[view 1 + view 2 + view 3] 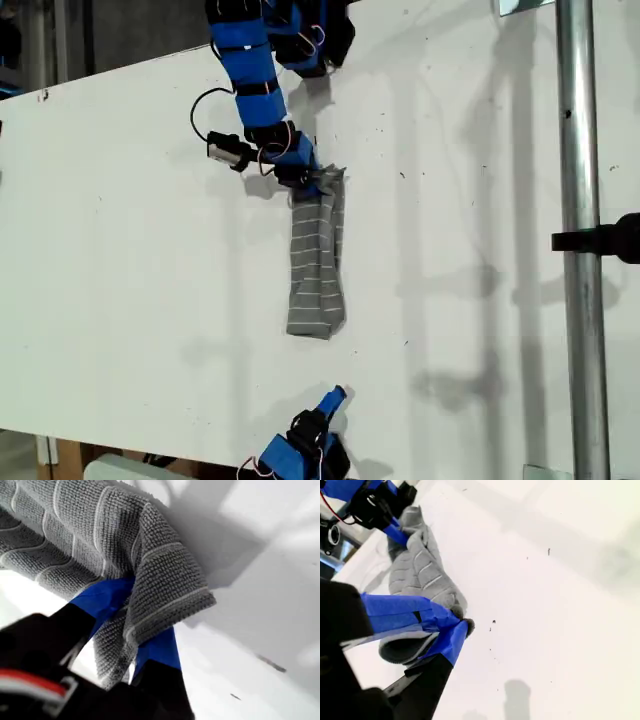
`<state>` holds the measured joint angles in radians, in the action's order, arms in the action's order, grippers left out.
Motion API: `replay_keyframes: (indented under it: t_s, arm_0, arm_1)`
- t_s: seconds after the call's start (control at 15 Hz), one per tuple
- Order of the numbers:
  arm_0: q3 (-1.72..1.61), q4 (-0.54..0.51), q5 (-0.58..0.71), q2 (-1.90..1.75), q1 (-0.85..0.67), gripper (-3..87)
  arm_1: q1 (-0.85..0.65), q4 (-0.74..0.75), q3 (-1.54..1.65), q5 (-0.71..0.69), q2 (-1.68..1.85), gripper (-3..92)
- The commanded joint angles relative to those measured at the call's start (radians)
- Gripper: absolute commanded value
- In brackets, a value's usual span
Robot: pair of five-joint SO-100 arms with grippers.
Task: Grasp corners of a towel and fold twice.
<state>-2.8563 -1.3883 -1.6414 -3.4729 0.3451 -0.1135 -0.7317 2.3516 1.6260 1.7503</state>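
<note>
The grey white-striped towel (317,265) lies on the white table (130,250) folded into a narrow strip, running from the middle toward the exterior view's upper centre. My first gripper (322,180) is shut on the strip's far end and bunches it there. Close up, its blue fingers (107,597) pinch the towel (100,520), and one corner (200,600) hangs free past them. My second gripper (335,397) is near the exterior view's bottom edge, apart from the towel's near end. This gripper (461,625) is shut with nothing in it, and the towel (420,575) lies beyond.
A metal pole (580,240) with a black clamp (610,238) stands along the exterior view's right. The first arm (255,80) reaches in from the exterior view's top, with a small camera (225,150) on a cable. The table's front edge runs along the bottom left of that view.
</note>
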Motion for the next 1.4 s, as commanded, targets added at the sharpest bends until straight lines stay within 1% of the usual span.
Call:
replay_keyframes:
  t_s: [0.0, 0.13, 0.2, 0.27, 0.33, 0.47, 0.6, 0.73, 0.8, 0.87, 0.93, 1.07, 1.2, 1.27, 1.33]
  arm_0:
    - [0.008, 0.021, 0.011, -0.008, 0.009, -2.7]
    - [0.008, 0.021, 0.015, -0.008, 0.011, -2.7]
    - [0.009, 0.021, 0.018, -0.008, 0.012, -2.7]
    - [0.009, 0.023, 0.020, -0.008, 0.012, -2.7]
    - [0.009, 0.023, 0.021, -0.008, 0.009, -2.7]
    - [0.009, 0.023, 0.021, -0.008, 0.006, -2.7]
    - [0.008, 0.023, 0.006, -0.008, 0.021, -2.7]
    - [0.005, 0.023, -0.002, -0.008, 0.034, -2.7]
    - [0.003, 0.023, -0.002, -0.008, 0.035, -2.7]
    - [0.003, 0.025, 0.003, -0.008, 0.034, -2.7]
    - [0.002, 0.025, 0.005, -0.008, 0.031, -2.7]
    - [-0.006, 0.028, 0.006, -0.008, 0.023, -2.7]
    - [-0.012, 0.032, -0.005, -0.008, 0.014, -2.6]
    - [-0.026, 0.040, -0.017, -0.008, 0.005, -2.6]
    - [-0.057, 0.049, -0.018, -0.008, 0.003, -2.5]
  arm_1:
    - [0.031, -0.327, -0.038, 0.034, 0.281, -0.1]
    - [0.126, -0.762, -0.123, 0.120, 0.614, -0.1]
    - [0.176, -0.899, -0.193, 0.146, 0.689, -0.1]
    - [0.187, -0.907, -0.276, 0.114, 0.667, -0.1]
    - [0.160, -0.819, -0.390, 0.014, 0.522, -0.1]
    - [0.106, -0.615, -0.690, -0.160, 0.095, -0.1]
    - [0.092, -0.494, -0.957, -0.236, -0.238, -0.2]
    - [0.084, -0.357, -0.986, -0.270, -0.342, 1.2]
    - [0.086, -0.235, -0.937, -0.314, -0.336, 18.8]
    - [0.086, -0.100, -0.896, -0.362, -0.318, 27.7]
    - [0.081, -0.008, -0.882, -0.403, -0.293, 27.8]
    - [0.057, 0.158, -0.834, -0.466, -0.195, 13.1]
    - [0.018, 0.040, -0.788, -0.433, -0.133, 12.0]
    - [0.014, -0.037, -0.701, -0.414, -0.040, 5.4]
    - [0.005, -0.080, -0.541, -0.383, 0.106, 1.5]
